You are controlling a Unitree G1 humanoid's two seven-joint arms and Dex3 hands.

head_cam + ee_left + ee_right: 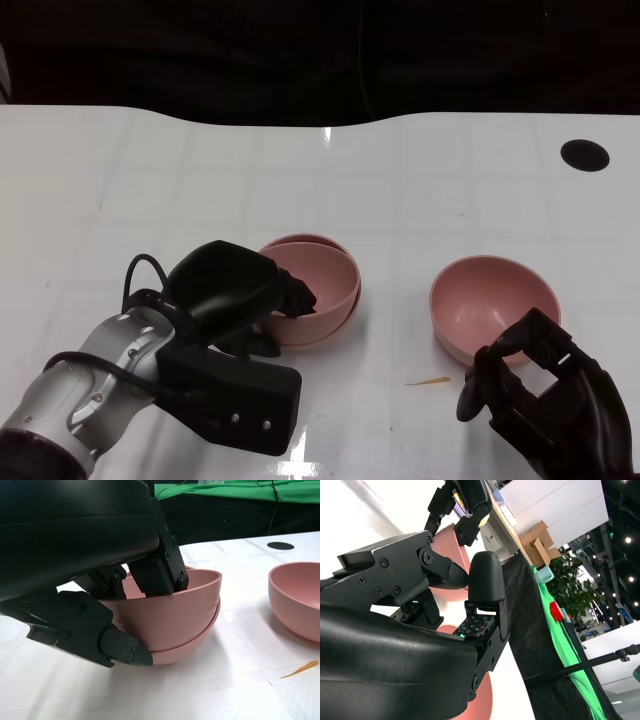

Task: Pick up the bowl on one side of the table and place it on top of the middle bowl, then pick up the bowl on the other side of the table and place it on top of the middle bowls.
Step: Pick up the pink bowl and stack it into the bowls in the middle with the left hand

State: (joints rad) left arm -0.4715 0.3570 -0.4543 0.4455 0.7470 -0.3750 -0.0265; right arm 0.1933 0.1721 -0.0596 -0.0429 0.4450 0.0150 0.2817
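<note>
Hiding behind fingers [445, 570]: pink bowl [451, 555]

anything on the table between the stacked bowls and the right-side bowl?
Head view: bare white table between the stacked bowls and the right bowl. A small orange sliver lies nearer the robot, just off that line; left wrist view shows it too.

Looks like a robot test area inside a large hall or lab: white table [300, 170] backed by black drapes [530, 610] and a green cloth [565, 625], with cardboard boxes [537, 542], a white partition wall [555, 502], a potted plant [570, 585] and ceiling spotlights [627, 540] behind.
</note>
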